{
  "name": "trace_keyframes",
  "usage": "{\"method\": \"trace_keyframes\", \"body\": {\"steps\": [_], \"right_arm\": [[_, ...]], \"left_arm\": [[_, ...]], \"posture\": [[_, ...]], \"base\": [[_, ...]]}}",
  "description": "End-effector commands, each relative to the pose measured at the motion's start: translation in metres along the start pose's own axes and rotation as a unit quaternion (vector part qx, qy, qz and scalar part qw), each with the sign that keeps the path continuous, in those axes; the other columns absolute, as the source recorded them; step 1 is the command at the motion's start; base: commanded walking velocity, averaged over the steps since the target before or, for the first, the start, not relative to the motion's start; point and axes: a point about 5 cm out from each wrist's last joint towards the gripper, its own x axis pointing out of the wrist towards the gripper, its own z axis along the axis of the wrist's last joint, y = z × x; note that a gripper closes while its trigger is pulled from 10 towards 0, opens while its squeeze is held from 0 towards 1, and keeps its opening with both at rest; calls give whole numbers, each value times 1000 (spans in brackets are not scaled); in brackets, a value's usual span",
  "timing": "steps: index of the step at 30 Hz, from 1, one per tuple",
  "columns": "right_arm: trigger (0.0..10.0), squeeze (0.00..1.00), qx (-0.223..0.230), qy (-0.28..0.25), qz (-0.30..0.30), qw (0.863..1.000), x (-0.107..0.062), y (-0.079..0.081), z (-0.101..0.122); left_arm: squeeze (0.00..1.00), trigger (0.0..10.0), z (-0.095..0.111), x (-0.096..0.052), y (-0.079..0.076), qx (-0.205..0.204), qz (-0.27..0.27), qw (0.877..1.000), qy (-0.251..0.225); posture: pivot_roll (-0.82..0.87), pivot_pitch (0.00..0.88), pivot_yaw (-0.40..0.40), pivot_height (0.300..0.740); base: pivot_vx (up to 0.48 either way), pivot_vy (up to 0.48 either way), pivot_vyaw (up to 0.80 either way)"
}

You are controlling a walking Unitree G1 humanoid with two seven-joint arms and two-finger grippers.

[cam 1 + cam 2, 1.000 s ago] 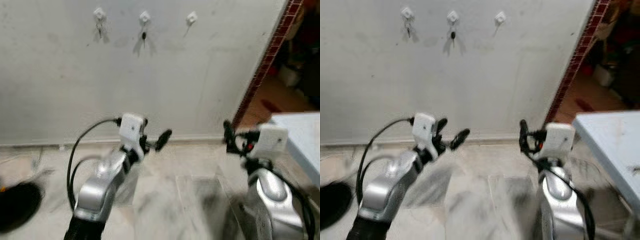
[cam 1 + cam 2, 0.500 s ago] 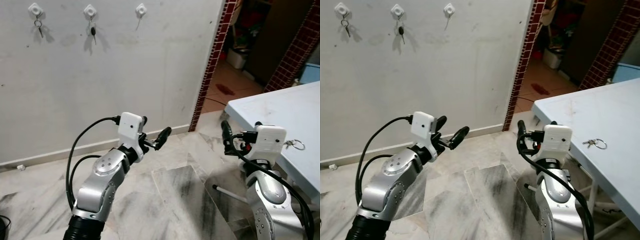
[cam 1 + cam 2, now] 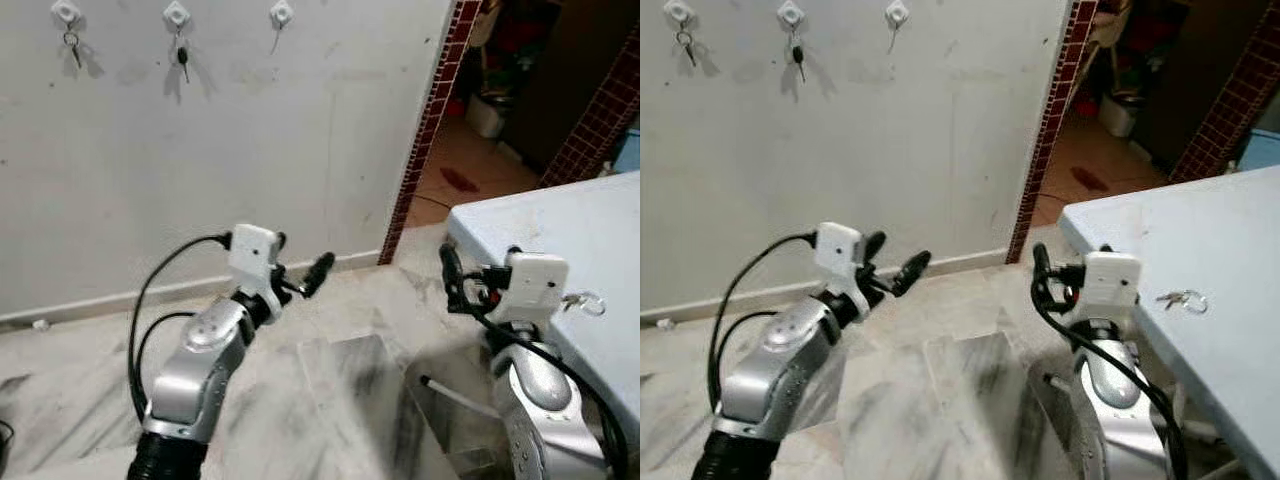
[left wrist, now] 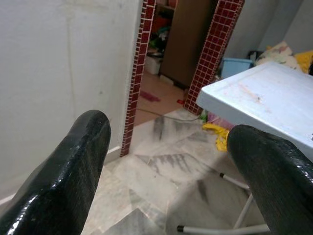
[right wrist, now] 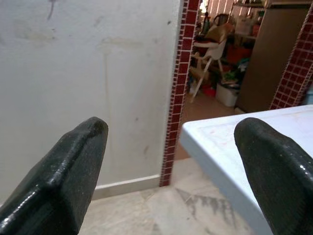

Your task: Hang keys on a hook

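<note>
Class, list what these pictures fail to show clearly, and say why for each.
- Keys on the table: too small to count, and in the left eye view the right arm's camera housing covers part of them.
- Items on two wall hooks: too small to identify.
- Table's far side: cut off by the edge.

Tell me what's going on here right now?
Nothing is picked up yet. The keys lie on the pale blue table to the robot's right. Both grippers are open and empty: the left gripper and right gripper are raised in front. On the wall, the third hook is free.
</note>
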Motion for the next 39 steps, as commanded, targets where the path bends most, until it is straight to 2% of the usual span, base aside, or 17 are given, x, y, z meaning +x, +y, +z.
{"method": "trace_keyframes", "body": {"steps": [1,14,18,39], "right_arm": [[10000,0,-3,-7,1,1000,0,0,4],[10000,0,-5,-4,2,1000,0,0,3],[10000,0,-5,-4,2,1000,0,1,2],[10000,0,-7,18,19,1000,1,7,-4]], "left_arm": [[0,10000,1,0,2,2,3,1000,0],[0,10000,1,0,3,5,4,1000,0],[0,10000,0,0,3,-5,7,1000,0],[0,10000,0,1,7,-3,16,1000,4]], "posture": [[52,0,-53,740],[53,0,-52,740],[54,0,-51,740],[59,0,-47,740]], "base": [[0,-469,0],[0,-447,0],[0,0,0],[0,0,0]]}}
